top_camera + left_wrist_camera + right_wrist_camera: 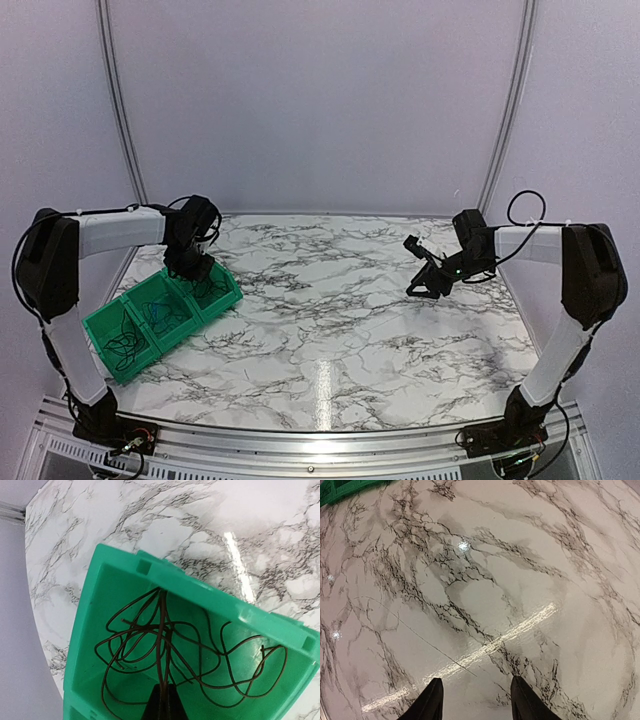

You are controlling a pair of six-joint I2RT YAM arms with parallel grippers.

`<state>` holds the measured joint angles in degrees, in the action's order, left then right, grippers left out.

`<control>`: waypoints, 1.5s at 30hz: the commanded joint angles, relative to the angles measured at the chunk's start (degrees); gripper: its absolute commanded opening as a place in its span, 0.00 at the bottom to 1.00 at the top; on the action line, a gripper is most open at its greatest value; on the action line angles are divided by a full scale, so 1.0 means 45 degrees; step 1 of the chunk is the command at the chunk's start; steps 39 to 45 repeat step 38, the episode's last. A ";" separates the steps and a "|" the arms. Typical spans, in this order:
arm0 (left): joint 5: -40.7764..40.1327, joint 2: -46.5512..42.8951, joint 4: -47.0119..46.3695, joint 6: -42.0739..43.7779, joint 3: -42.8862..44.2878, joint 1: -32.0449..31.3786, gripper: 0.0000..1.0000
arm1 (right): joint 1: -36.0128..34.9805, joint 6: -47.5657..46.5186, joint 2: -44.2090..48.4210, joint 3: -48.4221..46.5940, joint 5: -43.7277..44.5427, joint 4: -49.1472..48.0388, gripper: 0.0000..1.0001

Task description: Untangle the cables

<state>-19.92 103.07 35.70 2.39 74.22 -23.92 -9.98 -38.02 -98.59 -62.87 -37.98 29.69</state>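
A: What is nearest the camera?
B: The left claw [162, 700], closed tight, its tips down inside a green bin [200, 587] on the marble tabletop [150, 525]. It seems to pinch a few strands of the cables [161, 630].
A: Where do they lie?
B: Looped loosely in that compartment, fanning out from the tips. They look thin, light and limp, and likely to snag. A free end is a better hold than mid-knot.
A: And the right claw [477, 700]?
B: Half open, empty, well apart over the tabletop.
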 commanded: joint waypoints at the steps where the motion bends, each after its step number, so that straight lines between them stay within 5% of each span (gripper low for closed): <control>1: 0.1089 0.0357 -0.0350 -0.0297 0.0489 0.0039 0.00 | -0.0090 -0.0133 -0.0029 -0.0540 0.0099 0.0213 0.47; 3: 0.1101 0.0405 -0.0322 -0.0377 0.0429 0.0043 0.04 | -0.0082 -0.0127 0.0007 -0.0523 0.0116 0.0212 0.47; 8: 0.0692 -0.0346 -0.0193 -0.0950 -0.0076 0.0015 0.36 | -0.0088 -0.0125 0.0017 -0.0538 0.0081 0.0215 0.47; 13: 0.0165 -0.1839 0.0169 -0.1309 -0.0537 -0.0013 0.57 | -0.0088 -0.0098 0.0047 -0.0623 0.0097 0.0249 0.47; 14: 0.0184 -0.2097 0.0254 -0.1337 -0.0521 -0.0008 0.66 | -0.0085 -0.0080 0.0079 -0.0663 0.0114 0.0261 0.47; 15: 0.0213 -0.2407 0.0321 -0.1460 -0.0509 -0.0015 0.88 | -0.0087 -0.0071 0.0146 -0.0731 0.0135 0.0289 0.47; 16: 0.0202 -0.2710 0.0324 -0.1600 -0.0515 -0.0013 0.98 | -0.0085 -0.0014 0.0247 -0.0794 0.0211 0.0286 0.47; 28: 0.1840 -0.4467 0.0547 -0.1276 0.2325 -0.0659 0.99 | 0.0094 0.2462 0.3449 -0.2135 0.2750 -0.1676 0.48; 32: 0.2832 -0.4775 -0.0847 -0.1172 0.2583 -0.0719 0.99 | 0.0611 0.4987 0.4582 -0.2337 0.4446 -0.3058 0.84; 33: 0.3163 -0.4903 -0.1282 -0.1129 0.2479 -0.0734 0.99 | 0.0732 0.5553 0.4776 -0.2354 0.4671 -0.3336 0.87; 38: 0.3929 -0.6157 -0.5438 -0.1454 -0.0277 -0.0753 0.99 | 0.0822 0.7268 0.5841 -0.1603 0.5959 -0.3823 0.89; 45: 0.3929 -0.6157 -0.5438 -0.1454 -0.0277 -0.0753 0.99 | 0.0822 0.7268 0.5841 -0.1603 0.5959 -0.3823 0.89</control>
